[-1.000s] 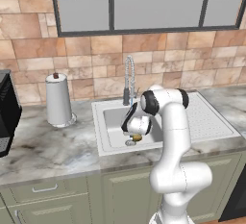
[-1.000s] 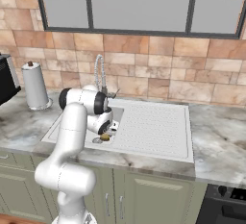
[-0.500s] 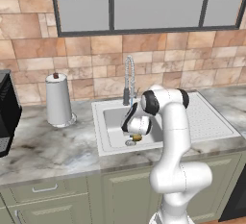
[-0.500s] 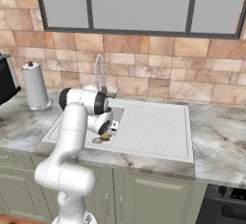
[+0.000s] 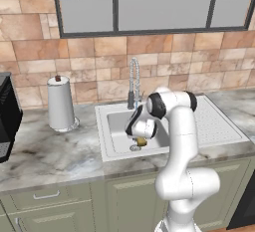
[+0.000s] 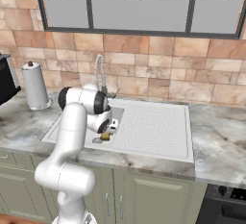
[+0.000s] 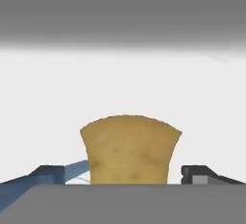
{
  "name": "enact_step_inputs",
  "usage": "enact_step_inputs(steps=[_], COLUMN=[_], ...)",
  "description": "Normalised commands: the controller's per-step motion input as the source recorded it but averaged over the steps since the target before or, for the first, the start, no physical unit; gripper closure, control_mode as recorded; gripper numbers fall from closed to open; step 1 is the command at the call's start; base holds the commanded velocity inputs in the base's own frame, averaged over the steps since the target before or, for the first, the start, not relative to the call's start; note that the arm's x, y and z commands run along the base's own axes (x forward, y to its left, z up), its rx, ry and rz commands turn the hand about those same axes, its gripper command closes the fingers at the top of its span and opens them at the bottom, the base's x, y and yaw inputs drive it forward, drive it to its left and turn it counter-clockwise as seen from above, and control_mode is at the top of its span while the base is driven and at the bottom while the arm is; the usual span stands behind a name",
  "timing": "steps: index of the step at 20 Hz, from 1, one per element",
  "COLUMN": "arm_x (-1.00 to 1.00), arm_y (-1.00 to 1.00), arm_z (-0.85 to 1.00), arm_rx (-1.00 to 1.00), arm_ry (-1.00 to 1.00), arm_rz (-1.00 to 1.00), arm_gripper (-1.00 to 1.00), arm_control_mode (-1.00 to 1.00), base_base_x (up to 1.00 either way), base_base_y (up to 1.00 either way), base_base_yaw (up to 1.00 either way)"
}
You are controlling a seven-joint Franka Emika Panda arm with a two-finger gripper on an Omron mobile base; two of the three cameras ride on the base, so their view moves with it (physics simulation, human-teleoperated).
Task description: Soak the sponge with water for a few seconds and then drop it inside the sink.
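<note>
I see the sponge (image 7: 130,150) between my jaws, which stand apart with a gap on each side of it, so they are open and not gripping. The gripper (image 5: 141,141) hangs low inside the sink (image 5: 115,125), just in front of the faucet (image 5: 133,82). In the hand view the sponge stands with its tan face toward me; I cannot tell its long axis. A pale blue streak of water (image 7: 72,169) meets its lower left edge.
</note>
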Motion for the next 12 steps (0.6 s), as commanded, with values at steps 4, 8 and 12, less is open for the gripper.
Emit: enact_step_inputs(steps=[4, 8, 12], arm_x=[-0.01, -0.13, -0.41], arm_y=[0.00, 0.00, 0.00], arm_z=[0.58, 0.41, 0.22], arm_rx=[0.00, 0.01, 0.00], arm_ry=[-0.16, -0.08, -0.03], arm_rz=[0.00, 0.00, 0.00], arm_gripper=[-1.00, -1.00, -1.00], arm_control_mode=[-1.00, -1.00, -1.00], base_base_x=[0.00, 0.00, 0.00], base_base_y=[0.00, 0.00, 0.00], base_base_yaw=[0.00, 0.00, 0.00])
